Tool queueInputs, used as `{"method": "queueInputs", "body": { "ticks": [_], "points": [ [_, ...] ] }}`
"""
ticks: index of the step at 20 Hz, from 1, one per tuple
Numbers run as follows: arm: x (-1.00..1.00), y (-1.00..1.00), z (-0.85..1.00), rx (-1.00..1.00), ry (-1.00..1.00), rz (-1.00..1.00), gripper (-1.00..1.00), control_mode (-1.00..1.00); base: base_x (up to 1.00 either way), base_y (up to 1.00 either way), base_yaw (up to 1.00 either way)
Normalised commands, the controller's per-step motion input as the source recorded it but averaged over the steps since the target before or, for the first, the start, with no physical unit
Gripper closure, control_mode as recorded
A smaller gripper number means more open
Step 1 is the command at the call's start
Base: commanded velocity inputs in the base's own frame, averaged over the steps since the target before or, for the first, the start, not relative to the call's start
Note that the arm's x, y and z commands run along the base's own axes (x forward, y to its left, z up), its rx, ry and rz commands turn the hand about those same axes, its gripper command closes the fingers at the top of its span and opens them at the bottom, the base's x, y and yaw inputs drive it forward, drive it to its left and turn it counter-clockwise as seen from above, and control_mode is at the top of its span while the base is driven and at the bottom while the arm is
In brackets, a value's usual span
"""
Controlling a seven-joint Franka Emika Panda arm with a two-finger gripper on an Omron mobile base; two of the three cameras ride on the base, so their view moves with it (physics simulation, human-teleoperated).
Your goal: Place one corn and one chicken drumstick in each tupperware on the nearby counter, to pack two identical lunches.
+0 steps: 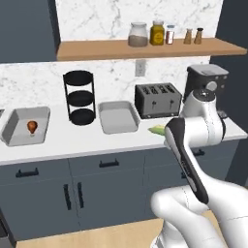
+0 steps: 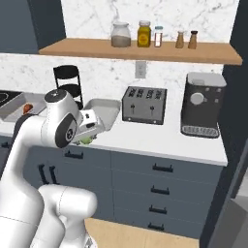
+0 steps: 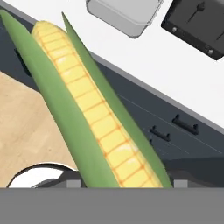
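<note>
White worktop [image 1: 121, 140] carries two tupperwares; the left one [image 1: 12, 127] holds a drumstick [image 1: 32, 127]. The pincer [image 3: 122, 186] is clamped on the husked corn [image 3: 94, 113], apparently for the nearer tupperware [image 1: 117, 116].

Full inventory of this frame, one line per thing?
corn: 1, yellow with green husk, held in the fingers above the counter edge
chicken drumstick: 1, orange-brown, inside the left tupperware
tupperware: 2, light grey, on the counter; second one left of the toaster
counter: 1, white top, dark blue-grey drawers
tiered stand: 1, black, between the tupperware
toaster: 1, dark grey, by the wall
coffee machine: 1, dark, right end
jars and shakers: 5, on the wooden shelf
gripper: 1, white, shut on the corn
</note>
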Motion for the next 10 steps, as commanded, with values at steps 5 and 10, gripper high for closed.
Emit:
{"method": "queueInputs", "body": {
  "ticks": [5, 10],
  "points": [
    [0.00, 0.00, 0.00, 0.00, 0.00, 0.00, 1.00, 1.00, -0.01, 1.00, 0.06],
    [0.00, 0.00, 0.00, 0.00, 0.00, 0.00, 1.00, 1.00, 0.48, 1.00, -0.02]
  ]
}}
